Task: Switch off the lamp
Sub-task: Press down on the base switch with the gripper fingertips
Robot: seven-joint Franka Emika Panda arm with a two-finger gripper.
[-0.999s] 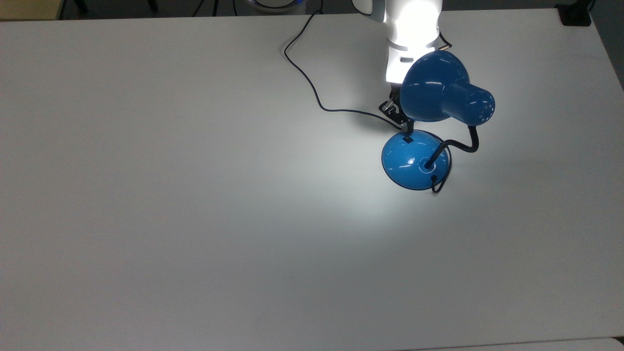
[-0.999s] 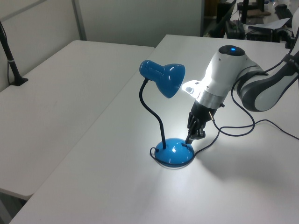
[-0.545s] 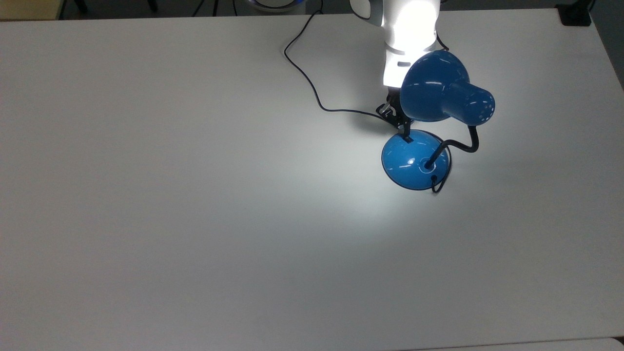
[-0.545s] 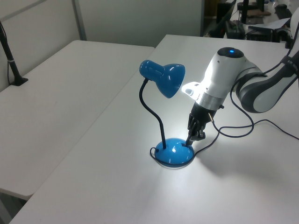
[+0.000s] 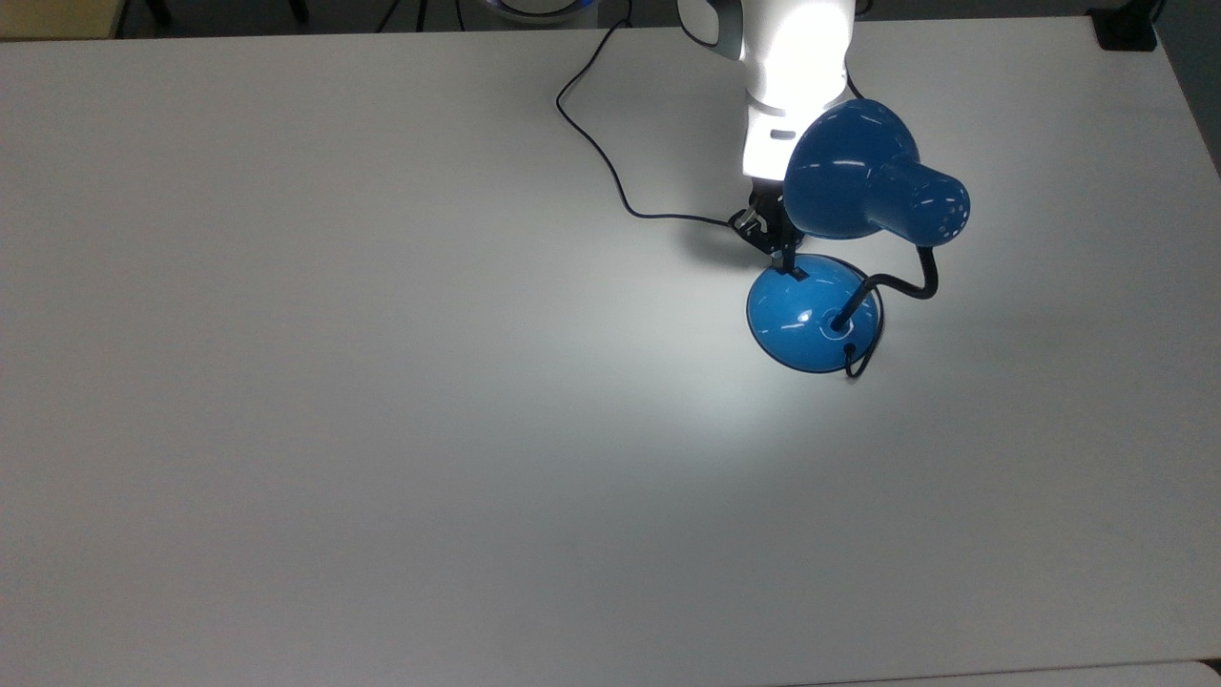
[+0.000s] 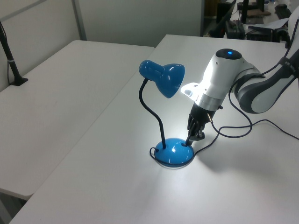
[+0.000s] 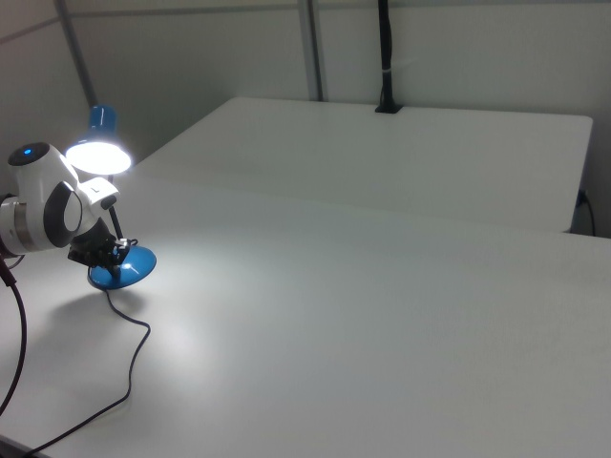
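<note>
Lamp lit – tool on the switch

On the counter (image 5: 382, 382), the cord (image 5: 610, 176) leads right to the tool (image 5: 790, 260), empty and shut, at 11 o'clock on the lamp (image 5: 813, 310) base – a slip could shove the lamp.

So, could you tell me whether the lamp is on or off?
On: the lamp shade glows white in the right view, and a bright patch lights the table.

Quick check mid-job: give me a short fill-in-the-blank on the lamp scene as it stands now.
1. The glossy blue desk lamp is switched ____.
2. The robot's gripper is down at the small black switch on the lamp's round ____.
3. The thin black cord trails across the white ____.

Missing words: on; base; table
</note>
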